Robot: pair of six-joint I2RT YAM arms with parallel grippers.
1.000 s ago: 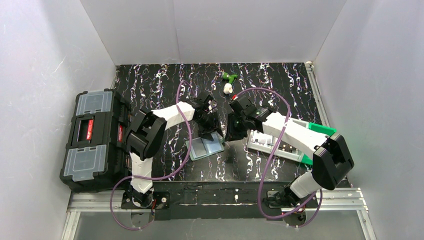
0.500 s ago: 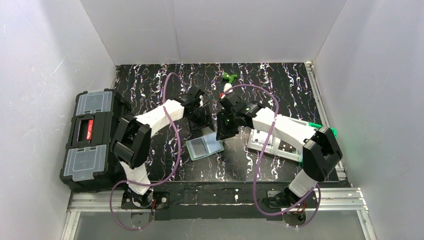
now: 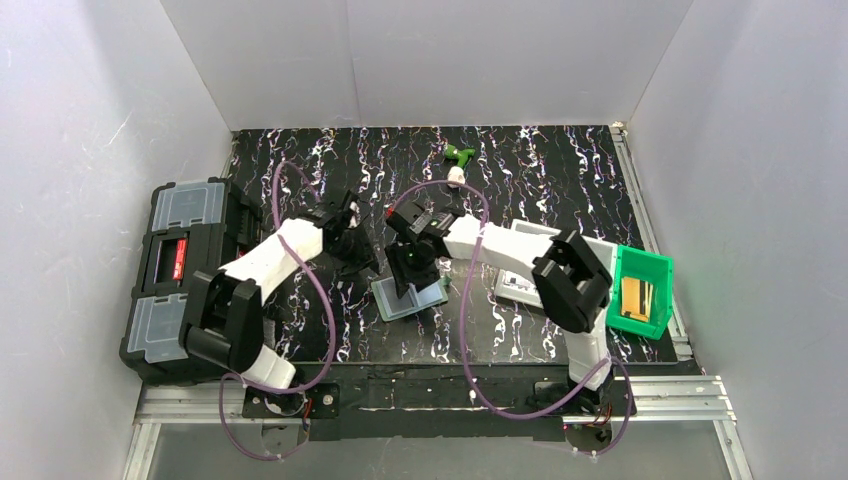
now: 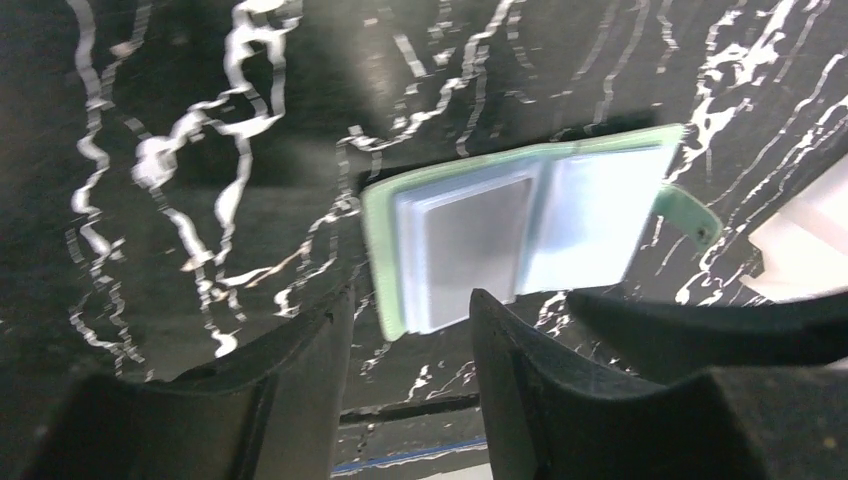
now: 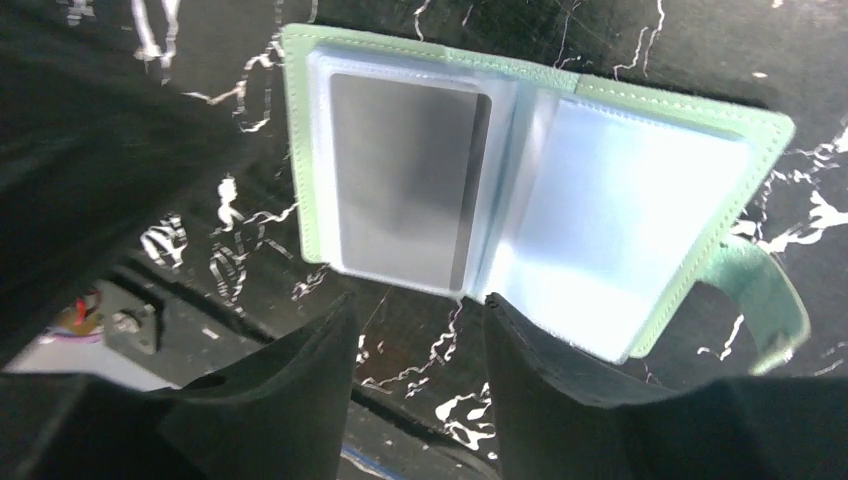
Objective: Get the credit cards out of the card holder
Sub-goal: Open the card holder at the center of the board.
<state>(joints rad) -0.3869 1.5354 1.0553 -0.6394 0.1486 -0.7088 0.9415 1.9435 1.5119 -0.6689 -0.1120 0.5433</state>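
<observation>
The card holder (image 3: pixel 408 297) lies open and flat on the black marbled table, pale green with clear sleeves and a snap tab (image 5: pixel 765 300). A grey credit card (image 5: pixel 405 180) sits in its left sleeve, and it also shows in the left wrist view (image 4: pixel 465 250). The right sleeve looks pale and glary. My right gripper (image 3: pixel 410 264) hovers open and empty just above the holder's middle, and its jaws (image 5: pixel 415 310) stand apart. My left gripper (image 3: pixel 355 252) is open and empty, to the left of the holder (image 4: pixel 520 240) and apart from it.
A big black toolbox (image 3: pixel 185 280) stands at the left edge. A white tray (image 3: pixel 530 270) lies right of the holder, with a green bin (image 3: pixel 640 292) beyond it. A small green and white object (image 3: pixel 458 160) lies at the back.
Both grippers have moved left. The left gripper drew away from the holder. The right gripper came over the holder's middle, and its arm uncovered the green bin. The holder stayed put.
</observation>
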